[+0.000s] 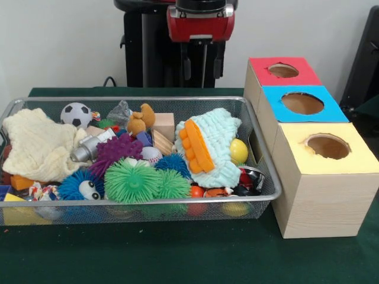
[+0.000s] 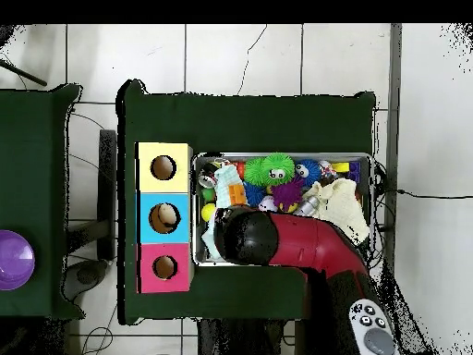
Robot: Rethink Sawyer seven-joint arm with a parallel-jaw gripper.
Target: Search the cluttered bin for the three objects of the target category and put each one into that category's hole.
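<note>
The red and black arm hung over the far side of the wire mesh bin on the green counter. Its gripper showed behind the bin's far rim; the fingers were spread wide apart. The bin held a cream knitted cloth, a green spiky ball, a small soccer ball and a yellow ball. Beside it stood red, blue and yellow holed wooden boxes; something lay inside the blue one's hole.
</note>
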